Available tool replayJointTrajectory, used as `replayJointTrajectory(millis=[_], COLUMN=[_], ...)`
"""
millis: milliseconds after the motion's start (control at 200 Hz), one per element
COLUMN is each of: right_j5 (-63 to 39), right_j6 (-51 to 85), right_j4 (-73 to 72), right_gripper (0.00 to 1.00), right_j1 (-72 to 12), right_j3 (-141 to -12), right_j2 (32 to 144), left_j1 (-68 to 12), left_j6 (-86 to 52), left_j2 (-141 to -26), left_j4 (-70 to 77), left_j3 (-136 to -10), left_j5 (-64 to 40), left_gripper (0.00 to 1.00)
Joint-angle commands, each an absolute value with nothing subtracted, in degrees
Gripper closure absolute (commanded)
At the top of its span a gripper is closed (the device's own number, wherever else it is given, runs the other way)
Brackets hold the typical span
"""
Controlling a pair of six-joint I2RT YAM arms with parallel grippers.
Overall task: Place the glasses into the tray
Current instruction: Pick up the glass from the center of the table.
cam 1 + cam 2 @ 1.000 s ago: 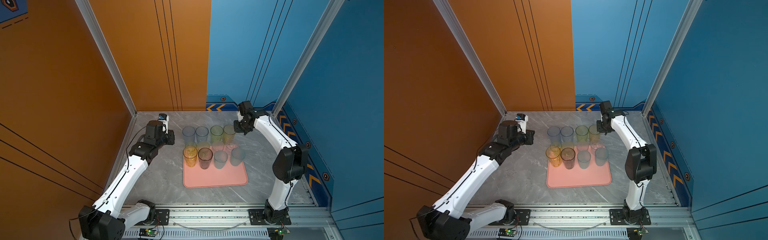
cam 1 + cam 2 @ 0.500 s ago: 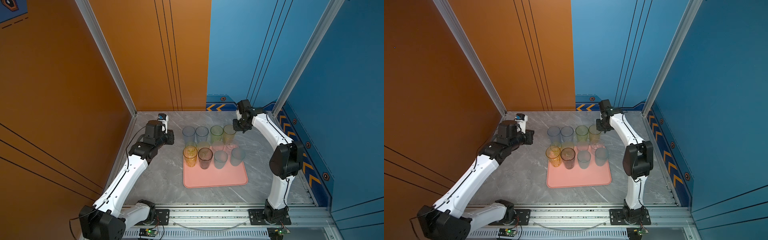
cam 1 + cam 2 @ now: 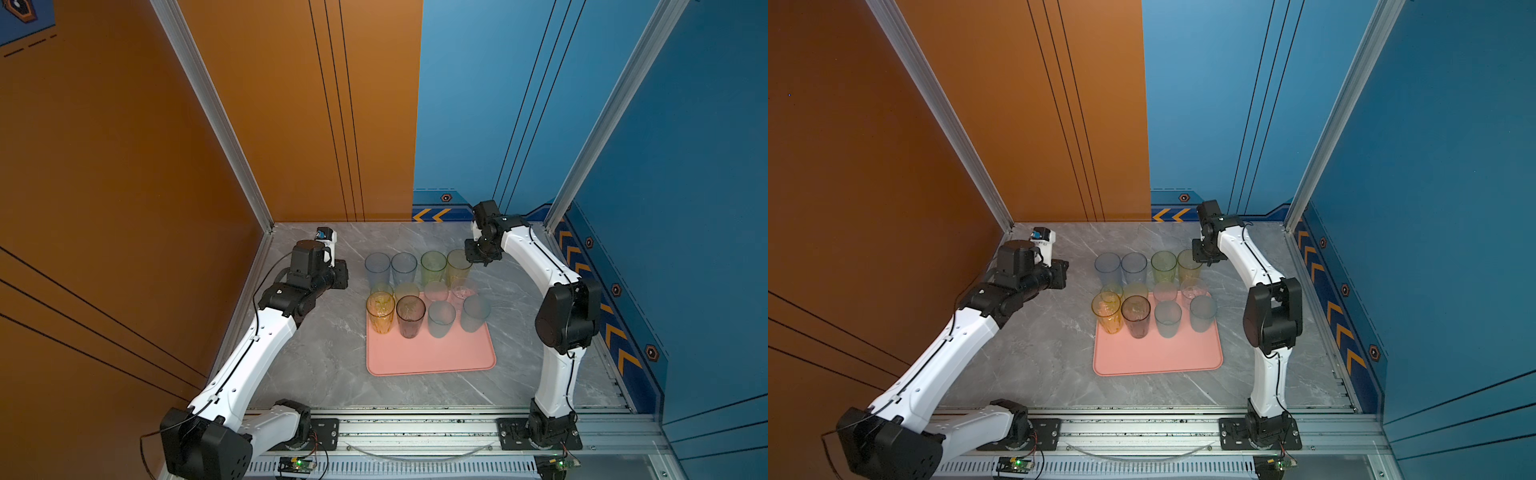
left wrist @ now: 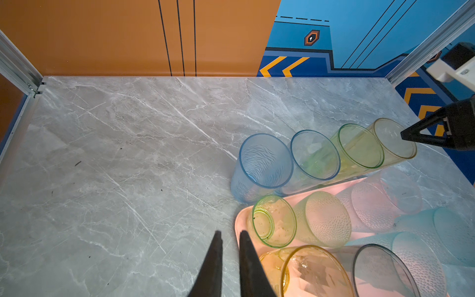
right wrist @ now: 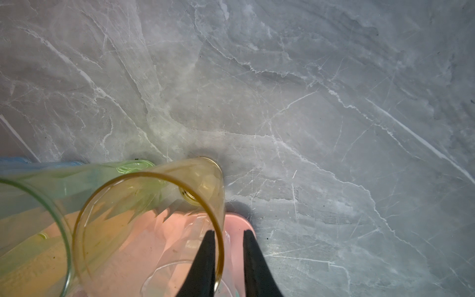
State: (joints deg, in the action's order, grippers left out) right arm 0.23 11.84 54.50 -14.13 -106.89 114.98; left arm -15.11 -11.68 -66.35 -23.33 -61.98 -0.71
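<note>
Your left arm and right arm are white with bulky black joints, a thin black cable along each. Your left gripper and right gripper have black tapered fingers.

Right wrist view: green tumbler cut by picture edge; right gripper fingers cut at roots; inner one seen directly within yellow tumbler's rim outline, contact unclear.
Left wrist view: amber tumbler, grey tumbler, teal tumbler cut by edges.
Both top views: tray far rim, short tumblers half hidden behind tall front row; right gripper's fingers lost under wrist.
</note>
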Motion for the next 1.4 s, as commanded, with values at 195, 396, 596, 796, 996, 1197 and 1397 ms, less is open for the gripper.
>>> replayJointTrajectory(millis=[195,396,596,796,996,1197,1397], right_j5=[-0.24,0.0,1.13,2.96,3.48,2.93,3.31], right_j6=[11.6,11.52,10.91,10.42,10.37,10.87,11.69], right_j4=[56.25,56.25,56.34,56.19,52.87,49.47,45.0], right_gripper=[0.84,0.9,0.98,1.0,1.0,1.0,1.0], right_j1=[-14.24,-14.55,-14.68,-15.07,-15.04,-14.46,-13.4], right_j3=[-109.5,-109.69,-109.21,-108.66,-105.98,-103.29,-97.39], right_j2=[117.75,117.98,117.75,116.7,112.95,108.6,101.23], left_j1=[-14.5,-14.48,-14.5,-14.57,-15.37,-16.06,-16.44], left_j6=[-11.84,-11.78,-11.78,-11.7,-10.9,-10.6,-10.12], left_j2=[-66.97,-67.28,-67.55,-68.46,-69.6,-70.01,-69.92], left_j4=[-22.59,-22.59,-22.59,-22.67,-24.08,-24.68,-25.4], left_j3=[-61.48,-61.51,-61.52,-61.44,-61.51,-61.45,-61.44], left_j5=[-1.85,-1.85,-1.98,-2.74,-1.59,-1.41,-0.97], left_gripper=[0.85,0.85,0.85,0.85,0.85,0.85,0.86])
